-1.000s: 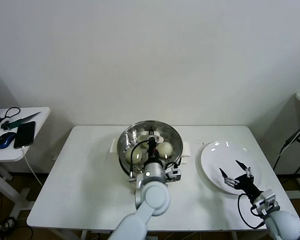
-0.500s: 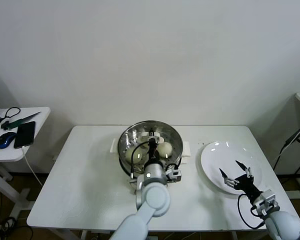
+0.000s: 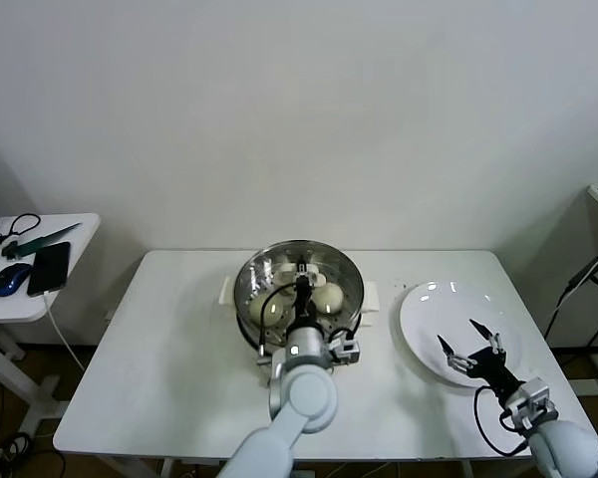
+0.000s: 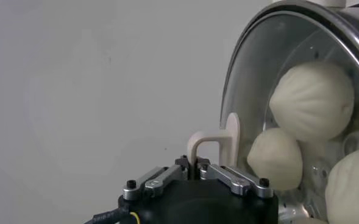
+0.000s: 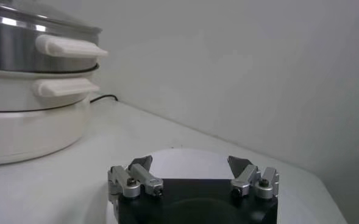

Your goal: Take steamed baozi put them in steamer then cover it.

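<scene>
The steamer (image 3: 251,279) stands at the middle back of the white table, with several cream-white baozi (image 3: 328,296) inside. The round glass lid (image 3: 331,261) lies over it. My left gripper (image 3: 301,283) is over the pot's centre, shut on the lid's white handle (image 4: 213,142). In the left wrist view three baozi (image 4: 313,91) show through the glass, to the right of the left gripper (image 4: 195,168). My right gripper (image 3: 470,342) is open and empty just above the flat white plate (image 3: 434,304). The right gripper (image 5: 191,165) also shows in the right wrist view, with the steamer (image 5: 27,91) farther off.
The white plate (image 5: 185,159) at the right of the table holds nothing. A small side table (image 3: 40,289) at the far left carries a phone (image 3: 50,267), a mouse (image 3: 11,279) and cables. A cable hangs at the far right edge.
The left gripper and the lid handle have moved very slightly down. The right arm has not moved.
</scene>
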